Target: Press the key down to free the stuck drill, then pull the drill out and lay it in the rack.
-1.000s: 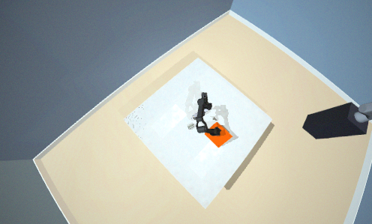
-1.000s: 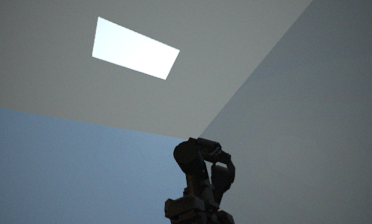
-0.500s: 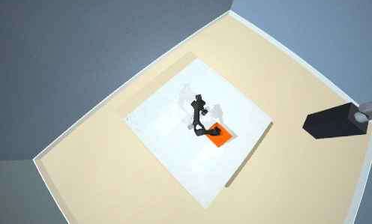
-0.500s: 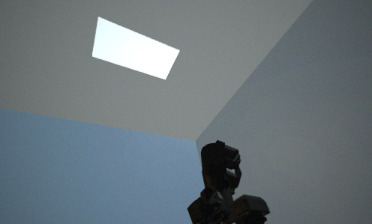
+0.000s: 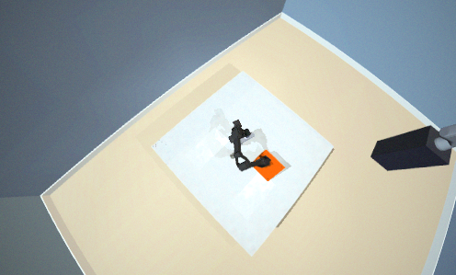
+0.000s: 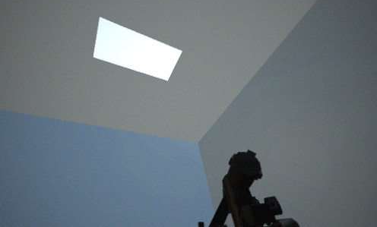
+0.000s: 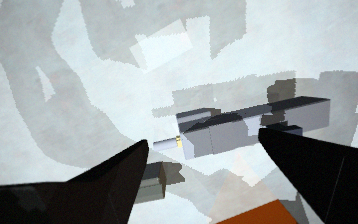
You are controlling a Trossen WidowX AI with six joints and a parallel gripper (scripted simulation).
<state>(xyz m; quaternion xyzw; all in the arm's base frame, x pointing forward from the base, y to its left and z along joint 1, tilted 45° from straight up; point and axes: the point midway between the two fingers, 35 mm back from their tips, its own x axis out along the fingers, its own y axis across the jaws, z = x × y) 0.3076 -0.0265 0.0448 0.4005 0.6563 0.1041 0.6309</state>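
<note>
One hand (image 5: 245,133) (image 7: 202,139), opened and holding nothing, is hovering mid-table (image 5: 207,178) (image 7: 310,30), edges well apart; wrist view: drill (image 7: 166,145) is protruding from grey block (image 5: 248,138) (image 7: 227,137), pointing nine o'clock, axis running nine-to-three.
</note>
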